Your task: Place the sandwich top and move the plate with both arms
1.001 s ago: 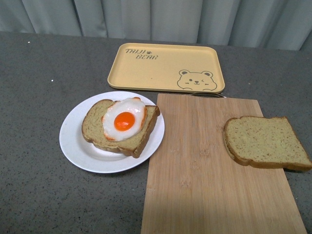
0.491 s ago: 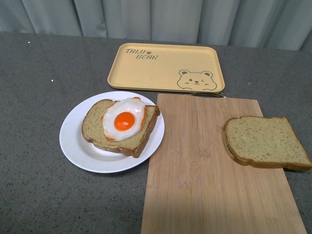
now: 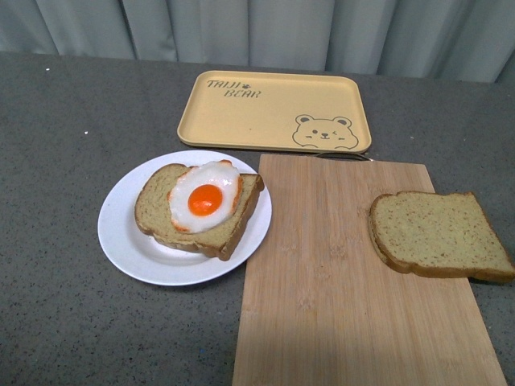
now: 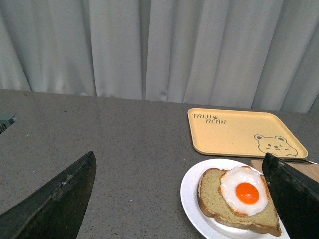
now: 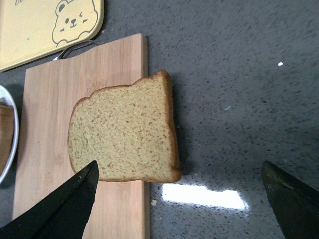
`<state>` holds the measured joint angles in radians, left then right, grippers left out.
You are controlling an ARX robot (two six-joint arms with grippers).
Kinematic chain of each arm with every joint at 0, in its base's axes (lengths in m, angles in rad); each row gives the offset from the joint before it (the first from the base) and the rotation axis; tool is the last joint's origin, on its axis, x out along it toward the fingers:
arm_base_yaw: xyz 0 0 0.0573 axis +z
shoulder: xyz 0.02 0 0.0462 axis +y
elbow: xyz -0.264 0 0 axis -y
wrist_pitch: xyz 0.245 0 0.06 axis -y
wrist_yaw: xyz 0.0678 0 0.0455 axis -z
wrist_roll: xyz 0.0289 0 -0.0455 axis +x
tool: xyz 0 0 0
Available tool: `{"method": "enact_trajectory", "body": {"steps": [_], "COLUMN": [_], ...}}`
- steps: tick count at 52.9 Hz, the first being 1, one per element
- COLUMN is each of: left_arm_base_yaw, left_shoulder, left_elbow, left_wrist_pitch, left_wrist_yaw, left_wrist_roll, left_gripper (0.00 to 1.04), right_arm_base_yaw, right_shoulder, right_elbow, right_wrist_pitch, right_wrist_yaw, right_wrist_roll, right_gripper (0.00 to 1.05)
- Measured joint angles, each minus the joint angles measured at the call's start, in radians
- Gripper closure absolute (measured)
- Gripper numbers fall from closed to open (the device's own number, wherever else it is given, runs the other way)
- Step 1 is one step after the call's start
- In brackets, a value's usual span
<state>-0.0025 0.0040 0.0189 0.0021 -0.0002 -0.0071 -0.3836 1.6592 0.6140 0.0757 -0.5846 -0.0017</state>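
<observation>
Nearby, the left gripper (image 4: 178,155) and right gripper (image 5: 179,163) (seen only from their wrist cameras) have fingers spread wide, gripping nothing. Next, the board (image 3: 322,281) carries the sandwich top (image 3: 438,233) at its 3 o'clock edge, overhanging the table (image 3: 56,161). At 9 o'clock the plate (image 3: 129,241), touching the board, holds egg toast (image 3: 201,211). Farthest, at 12 o'clock, lies the tray (image 3: 273,108).

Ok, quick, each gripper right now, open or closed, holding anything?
Left gripper: open, holding nothing.
Right gripper: open, holding nothing; the sandwich top lies on the board.
</observation>
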Motion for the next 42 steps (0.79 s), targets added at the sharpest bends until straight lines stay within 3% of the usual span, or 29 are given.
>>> {"method": "enact_trajectory", "body": {"steps": [19, 37, 42], "left_arm_base_yaw": [0.0, 0.0, 0.0], "left_shoulder": [0.0, 0.0, 0.0], "left_elbow": [0.0, 0.0, 0.0], "left_wrist_pitch": [0.0, 0.0, 0.0], "left_wrist_yaw": [0.0, 0.0, 0.0], "left_wrist_roll": [0.0, 0.0, 0.0], "left_gripper": [0.07, 0.07, 0.07], "right_arm_base_yaw": [0.038, 0.1, 0.107], "right_shoulder": [0.312, 0.442, 0.459], "right_elbow": [0.134, 0.196, 0.206], "right_wrist_pitch": [-0.018, 0.022, 0.032], "right_wrist_yaw": [-0.134, -0.16, -0.154], "right_wrist_roll": [0.085, 0.158, 0.179], "right_gripper": [0.09, 0.09, 0.25]}}
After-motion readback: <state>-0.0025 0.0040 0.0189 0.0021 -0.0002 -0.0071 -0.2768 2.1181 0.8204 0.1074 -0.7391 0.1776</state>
